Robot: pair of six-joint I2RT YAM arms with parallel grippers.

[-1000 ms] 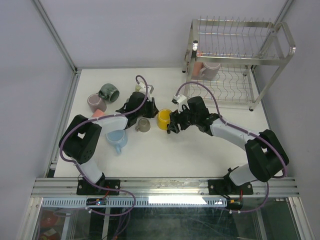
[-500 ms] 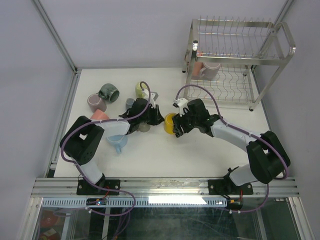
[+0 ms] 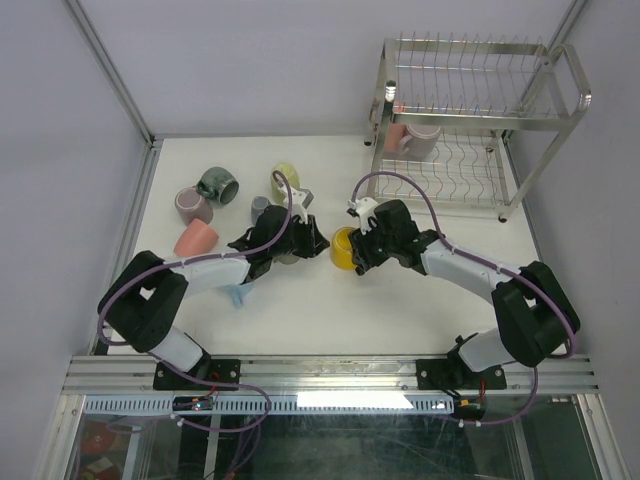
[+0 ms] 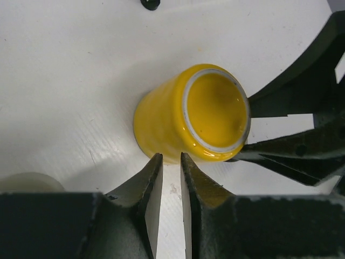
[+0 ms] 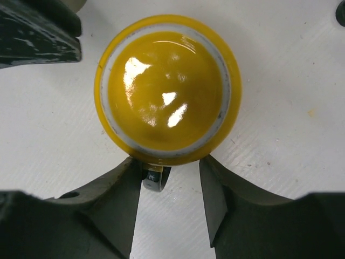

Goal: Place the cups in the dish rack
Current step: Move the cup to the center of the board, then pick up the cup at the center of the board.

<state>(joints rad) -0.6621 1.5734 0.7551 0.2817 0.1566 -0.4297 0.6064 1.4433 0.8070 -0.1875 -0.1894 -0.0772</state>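
Note:
A glossy yellow cup stands upside down on the white table between my two grippers. In the left wrist view the yellow cup has its mouth down on the table. My left gripper is shut and empty, its tips against the cup's side; it also shows in the top view. My right gripper is open, its fingers at the base of the yellow cup and either side of its small handle. The chrome dish rack stands at the far right.
A pink cup and a mauve mug sit on the rack's lower shelf. On the left of the table are a dark grey-green mug, a mauve cup, a salmon cup, a pale yellow-green cup and a grey-blue cup.
My left gripper has moved slightly nearer, still beside the yellow cup. The yellow cup has shifted slightly nearer, with my right gripper staying at it.

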